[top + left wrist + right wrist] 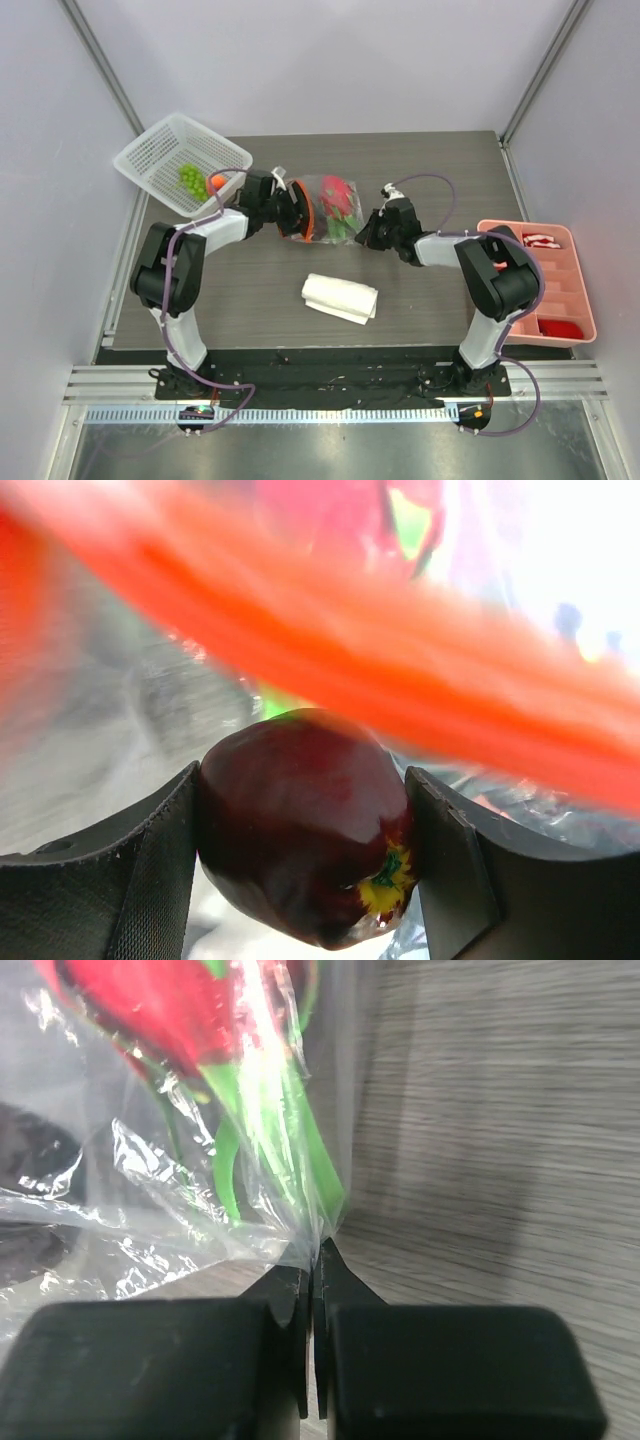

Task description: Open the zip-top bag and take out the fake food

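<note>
The clear zip-top bag (325, 210) lies mid-table, its orange-red zipper strip (305, 212) facing left. Inside it I see the red-pink dragon fruit (340, 192) and green leaves (344, 226). My left gripper (283, 210) is at the bag's mouth, shut on the dark purple fruit (300, 825), with the orange strip (380, 670) blurred just above it. My right gripper (366, 236) is shut on the bag's right corner (322, 1235), pinching the plastic; dragon fruit (160, 1005) and leaves (290, 1130) show through it. Green grapes (189, 179) and a small orange (217, 183) lie in the white basket.
A white mesh basket (150, 160) stands at the back left. A folded white cloth (340, 297) lies in front of the bag. A pink divided tray (585, 300) with red items sits at the right edge.
</note>
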`<state>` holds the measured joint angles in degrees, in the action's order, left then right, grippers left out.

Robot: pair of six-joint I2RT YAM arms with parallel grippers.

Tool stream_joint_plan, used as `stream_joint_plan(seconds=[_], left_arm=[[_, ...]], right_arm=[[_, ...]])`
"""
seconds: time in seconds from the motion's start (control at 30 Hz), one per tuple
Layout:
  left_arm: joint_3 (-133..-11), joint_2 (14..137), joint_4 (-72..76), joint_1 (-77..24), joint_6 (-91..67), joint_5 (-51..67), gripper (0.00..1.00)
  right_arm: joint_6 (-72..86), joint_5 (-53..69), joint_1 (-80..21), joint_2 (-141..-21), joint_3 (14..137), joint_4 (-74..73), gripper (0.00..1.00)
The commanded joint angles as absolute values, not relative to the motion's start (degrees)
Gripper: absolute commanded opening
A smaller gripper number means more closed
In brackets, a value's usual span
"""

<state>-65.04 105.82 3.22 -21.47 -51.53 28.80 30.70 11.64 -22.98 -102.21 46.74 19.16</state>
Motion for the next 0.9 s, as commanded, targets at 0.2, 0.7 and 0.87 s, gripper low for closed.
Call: stream_joint_plan(seconds=[0.2, 0.7, 0.87], left_arm=[[-64.6, 98.7, -5.7, -18.5, -47.1, 28.0, 0.0], [-66.6, 87.5, -15.6, -8.7, -43.9, 25.0, 0.0], [-71.4, 86.8, -17.4, 3.9, -44.8, 24.1, 0.0]], right_arm=[[31.5, -3.3, -22.1, -95.8, 43.8, 18.5, 0.01], [32.3, -1.3, -18.4, -94.3, 43.2, 17.8, 0.01], [32.5, 1.5, -18.3, -94.2, 43.5, 17.6, 0.01]])
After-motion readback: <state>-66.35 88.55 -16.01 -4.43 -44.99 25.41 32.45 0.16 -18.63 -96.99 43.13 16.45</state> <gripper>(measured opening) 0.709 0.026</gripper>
